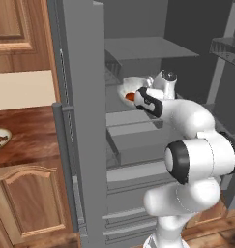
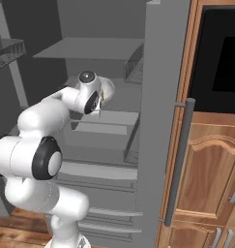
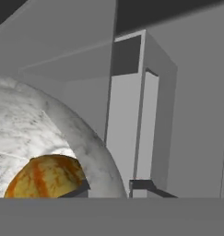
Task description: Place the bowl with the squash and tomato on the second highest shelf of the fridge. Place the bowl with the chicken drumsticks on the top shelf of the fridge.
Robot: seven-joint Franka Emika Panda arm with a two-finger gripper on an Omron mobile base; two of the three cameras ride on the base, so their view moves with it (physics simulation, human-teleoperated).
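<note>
The gripper [image 3: 109, 186] is clamped on the rim of the bowl with the squash and tomato [image 1: 131, 87] — one finger inside, one outside. It holds the bowl inside the fridge [image 1: 80, 121], under the top shelf [image 1: 148, 48]. The second highest shelf [image 1: 133, 118] seems to lie just below the bowl — so the set-down is straight down, I judge.

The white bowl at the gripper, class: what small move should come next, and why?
Probably ease the bowl a little deeper into the open fridge and lower it. The gripper has its fingertips astride the rim, the squash is inside, and the bowl sits under the top shelf, but contact with the shelf below is hidden.
</note>
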